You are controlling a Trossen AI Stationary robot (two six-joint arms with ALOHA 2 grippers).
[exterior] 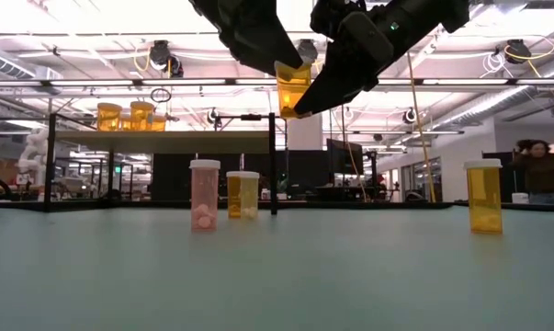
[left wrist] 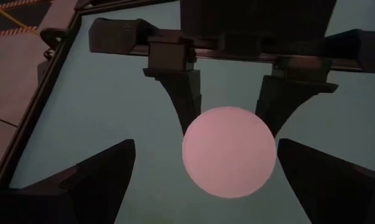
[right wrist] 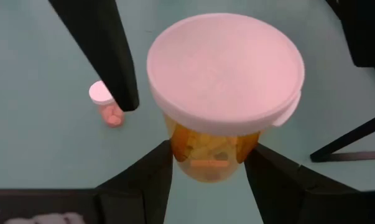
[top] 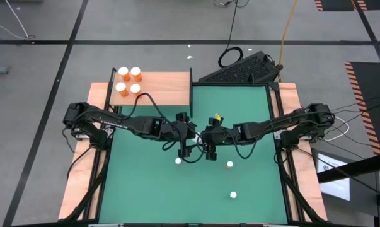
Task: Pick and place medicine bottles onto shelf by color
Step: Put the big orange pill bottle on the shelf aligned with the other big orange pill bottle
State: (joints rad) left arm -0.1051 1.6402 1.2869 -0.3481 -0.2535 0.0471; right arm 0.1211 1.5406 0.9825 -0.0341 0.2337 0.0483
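Both arms reach inward and meet above mid-table. The right tool [right wrist: 209, 163] grips an orange bottle [right wrist: 215, 149] aloft. The left tool [left wrist: 206, 180] hangs spread wide around its white cap [left wrist: 229, 152], not touching.

Four orange bottles [top: 129, 81] with white caps stand upright in a tight square cluster on the shelf [top: 164, 88], the light wooden board at the counter's far-left corner. One orange bottle [exterior: 293, 90] with a white cap is off the counter, upright above its middle. Five bottles remain standing on the green mat: a pink one [exterior: 204, 194] near the middle, a pale yellow one and an orange one close beside it, another orange one to the right, and one [exterior: 484, 196] toward the near edge.
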